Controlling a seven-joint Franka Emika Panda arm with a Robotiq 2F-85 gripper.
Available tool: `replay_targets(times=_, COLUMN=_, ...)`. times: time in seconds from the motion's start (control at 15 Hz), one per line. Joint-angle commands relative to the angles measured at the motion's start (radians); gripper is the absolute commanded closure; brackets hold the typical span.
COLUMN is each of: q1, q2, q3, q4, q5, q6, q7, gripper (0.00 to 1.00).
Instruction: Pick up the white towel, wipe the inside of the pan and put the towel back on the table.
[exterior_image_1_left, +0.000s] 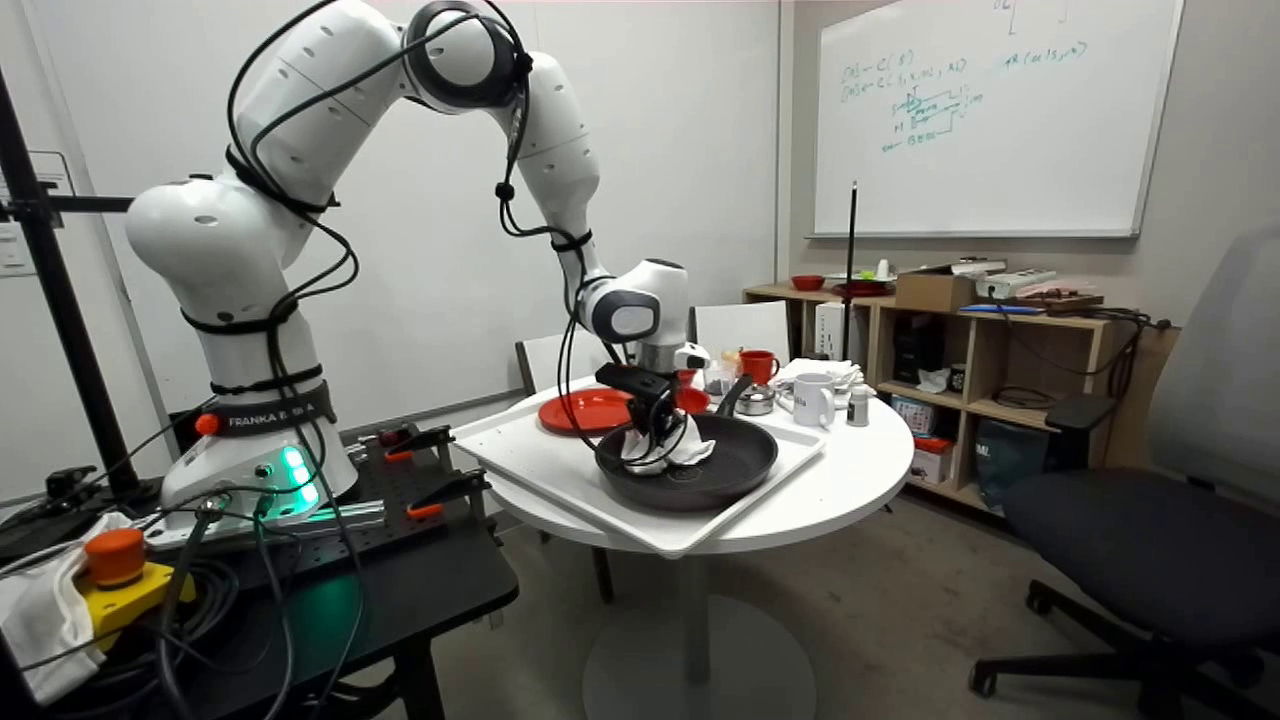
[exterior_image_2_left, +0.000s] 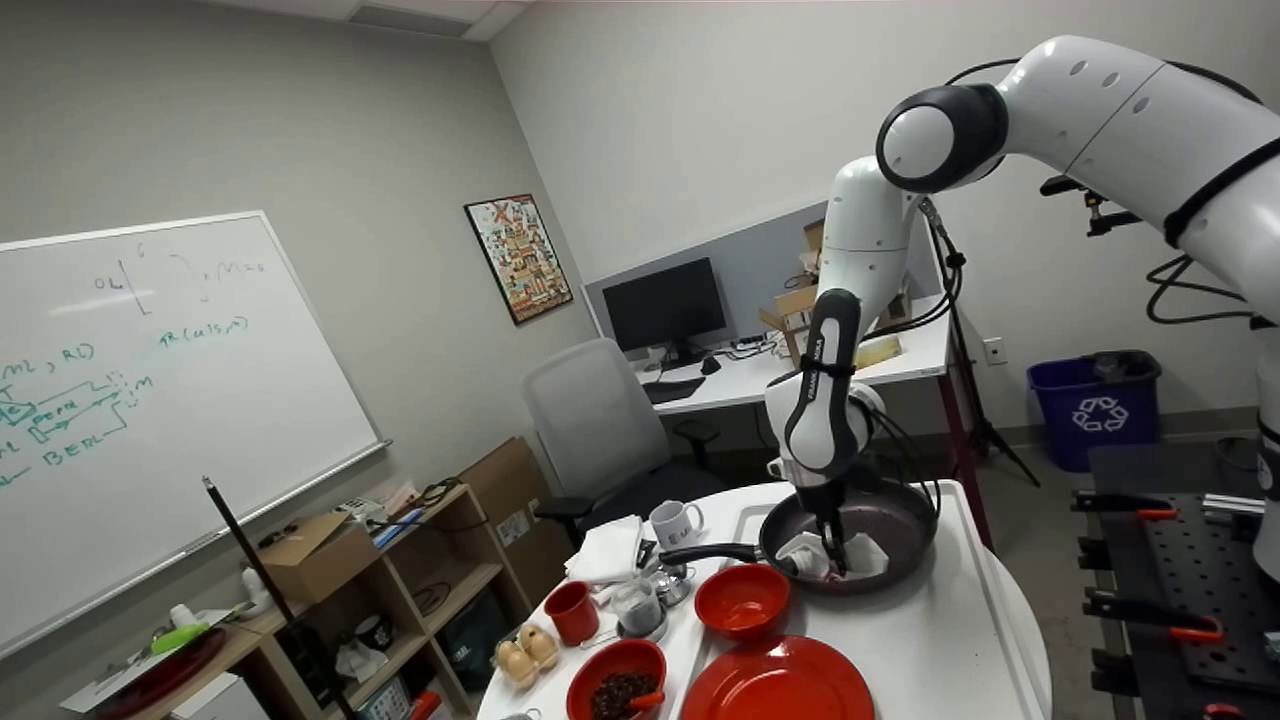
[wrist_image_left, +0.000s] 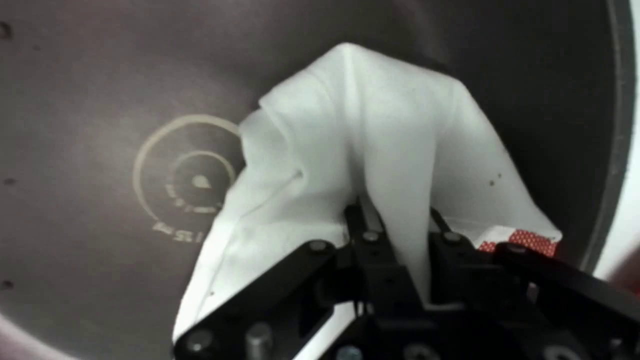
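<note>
The white towel (wrist_image_left: 320, 145) is rumpled, with a red dotted patch at one edge, and lies inside the black pan (wrist_image_left: 90, 150). In both exterior views the towel (exterior_image_1_left: 690, 448) (exterior_image_2_left: 865, 556) rests on the inside of the pan (exterior_image_1_left: 735, 455) (exterior_image_2_left: 905, 520). My gripper (wrist_image_left: 395, 215) points down into the pan, with a towel fold pinched between its fingers. The gripper also shows in both exterior views (exterior_image_1_left: 655, 428) (exterior_image_2_left: 832, 556). It hides part of the towel. The pan stands on a white tray (exterior_image_1_left: 545, 465) on the round white table (exterior_image_1_left: 870, 480).
A red plate (exterior_image_2_left: 780, 685) and red bowl (exterior_image_2_left: 742, 600) stand close to the pan. The pan's handle (exterior_image_2_left: 710, 552) points toward a white mug (exterior_image_2_left: 677, 523), red mug (exterior_image_2_left: 573, 612), folded white cloths (exterior_image_2_left: 607, 550), and a red bowl of dark pieces (exterior_image_2_left: 617, 675).
</note>
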Motion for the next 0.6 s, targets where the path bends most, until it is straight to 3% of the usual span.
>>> replay_targets(times=0.0, q1=-0.018, q2=0.014, q3=0.078, q4=-0.065, q5=-0.005, q6=0.023, q7=-0.104, gripper=0.91)
replay_targets(times=0.27, q1=-0.025, q2=-0.048, q3=0.070, q4=-0.162, q5=-0.012, q6=0.013, q7=-0.143, gripper=0.91)
replay_targets(times=0.53, q1=-0.020, q2=-0.126, q3=-0.003, q4=-0.258, q5=-0.013, q6=0.031, q7=-0.105, gripper=0.91)
